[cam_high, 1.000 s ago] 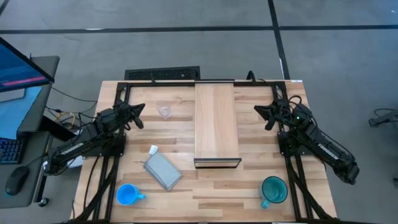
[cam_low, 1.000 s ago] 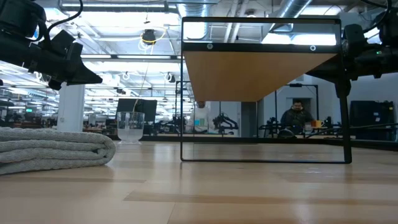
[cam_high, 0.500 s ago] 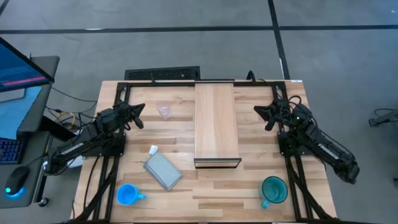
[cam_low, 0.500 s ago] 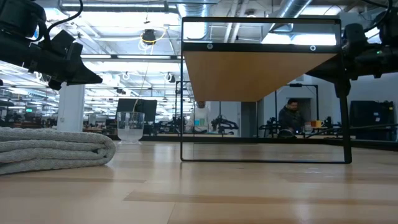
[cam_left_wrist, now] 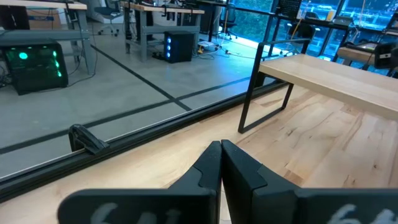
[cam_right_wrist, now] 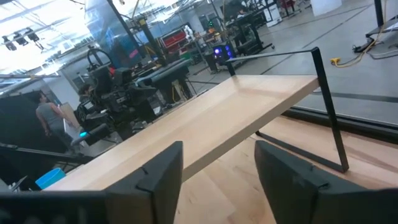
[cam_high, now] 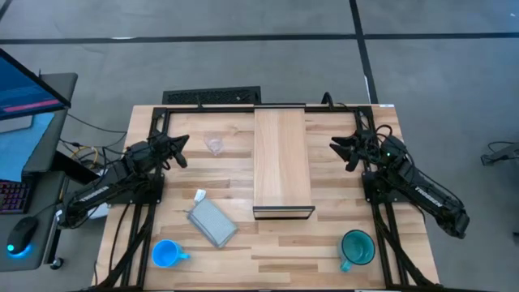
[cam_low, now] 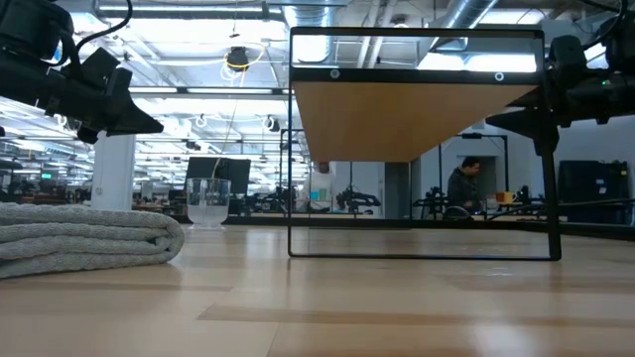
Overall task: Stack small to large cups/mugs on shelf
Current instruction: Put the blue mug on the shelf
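Note:
The pale wood shelf stands on thin dark legs in the table's middle. The tiny clear glass cup stands upright on the table left of it and also shows in the low view. The bright blue mug stands at the near left, the teal mug at the near right. My left gripper hovers shut and empty just left of the glass cup. My right gripper hovers open and empty right of the shelf, pointing at it.
A folded grey towel lies between the blue mug and the shelf's near end and shows in the low view. A dark frame runs along the table's edges. A person shows in the room far behind the table.

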